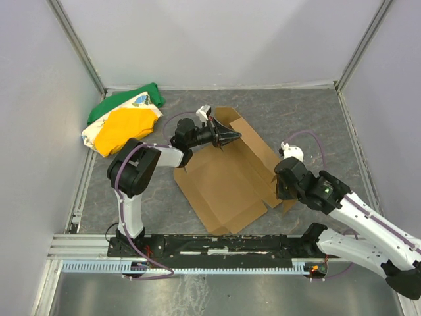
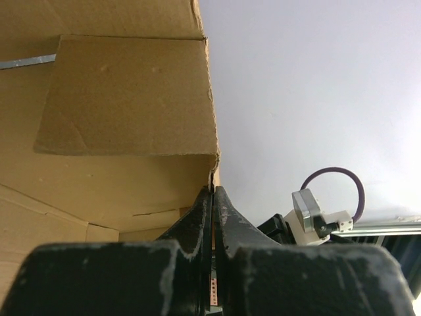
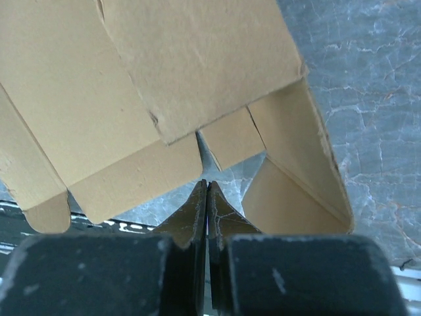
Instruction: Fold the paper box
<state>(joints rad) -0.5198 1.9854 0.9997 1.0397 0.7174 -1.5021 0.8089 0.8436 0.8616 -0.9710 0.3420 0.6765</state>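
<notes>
The paper box (image 1: 220, 181) is a flat brown die-cut sheet with flaps, lying in the middle of the table. Its far flap (image 1: 231, 122) is raised. My left gripper (image 1: 237, 136) reaches in from the left and is shut on that flap's edge. In the left wrist view the cardboard edge (image 2: 212, 172) runs down into the gripper (image 2: 212, 189). My right gripper (image 1: 281, 189) hangs over the sheet's right flaps. In the right wrist view it (image 3: 208, 184) is shut with nothing between its fingers, and the flaps (image 3: 197, 72) lie just beyond its tips.
A green, yellow and white cloth bundle (image 1: 125, 122) lies at the back left corner. Grey walls close the table in on three sides. A black rail (image 1: 223, 245) with the arm bases runs along the near edge. Grey marbled tabletop (image 1: 309, 118) shows right of the sheet.
</notes>
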